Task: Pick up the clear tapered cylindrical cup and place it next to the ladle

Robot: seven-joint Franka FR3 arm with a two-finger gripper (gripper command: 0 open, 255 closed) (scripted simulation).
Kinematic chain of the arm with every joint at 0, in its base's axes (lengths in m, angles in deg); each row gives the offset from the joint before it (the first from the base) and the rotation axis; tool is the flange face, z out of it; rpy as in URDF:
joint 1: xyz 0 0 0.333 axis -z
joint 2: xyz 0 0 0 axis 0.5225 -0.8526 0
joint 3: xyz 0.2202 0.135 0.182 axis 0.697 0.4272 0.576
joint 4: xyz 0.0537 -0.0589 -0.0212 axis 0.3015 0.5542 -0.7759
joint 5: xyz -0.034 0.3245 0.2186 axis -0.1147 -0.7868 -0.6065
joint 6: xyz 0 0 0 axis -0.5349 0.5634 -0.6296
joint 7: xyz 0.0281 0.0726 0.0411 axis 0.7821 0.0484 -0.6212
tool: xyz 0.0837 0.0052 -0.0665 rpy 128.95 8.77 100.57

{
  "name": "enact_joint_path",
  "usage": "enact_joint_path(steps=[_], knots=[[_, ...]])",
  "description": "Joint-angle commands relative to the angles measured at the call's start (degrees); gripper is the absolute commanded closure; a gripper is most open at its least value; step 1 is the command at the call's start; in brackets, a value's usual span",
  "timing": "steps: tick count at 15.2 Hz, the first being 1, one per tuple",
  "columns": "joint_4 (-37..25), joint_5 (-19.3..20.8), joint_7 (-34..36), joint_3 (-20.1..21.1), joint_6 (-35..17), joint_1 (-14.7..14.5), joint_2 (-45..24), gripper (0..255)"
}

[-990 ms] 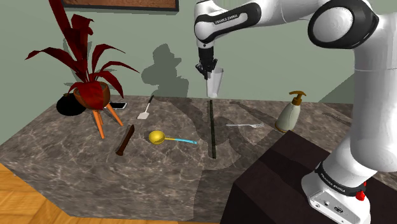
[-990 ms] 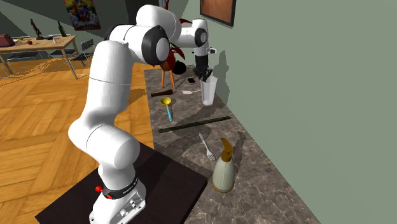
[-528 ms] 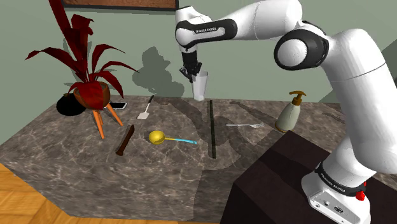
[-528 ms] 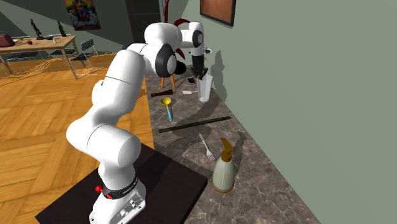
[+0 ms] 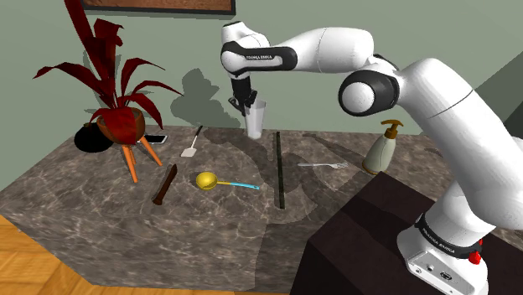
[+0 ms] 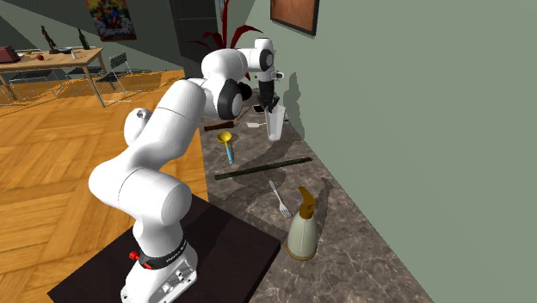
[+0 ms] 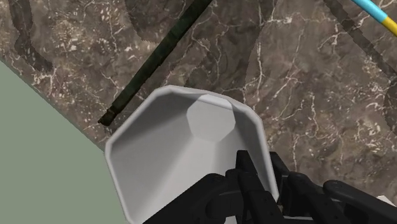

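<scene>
Cup [image 7: 191,153] wall between tool [image 7: 267,170] fingers, ladle [image 7: 380,14] mostly off-frame

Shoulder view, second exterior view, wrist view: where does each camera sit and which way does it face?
Shoulder view: beside and slightly behind the stand, looking down over the counter toward the wall; stand and arm show.
Second exterior view: behind the stand and higher, looking along the counter, wall on its right; the whole arm shows.
Wrist view: on the hand, looking down into the cup that the end effector clasps; black fingers show.
Shared: both exterior views show cup, ladle and soap bottle.
</scene>
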Motion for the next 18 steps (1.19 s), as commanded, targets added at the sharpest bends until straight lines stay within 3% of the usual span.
enact_joint_path(steps=[1,15,18], knots=[[2.6,0.0,0.3,0.0,-2.1,0.1,0.6,255],[9.5,0.4,1.3,-0.1,-11.3,0.3,-1.8,255],[9.5,0.4,1.3,-0.1,-11.3,0.3,-1.8,255]])
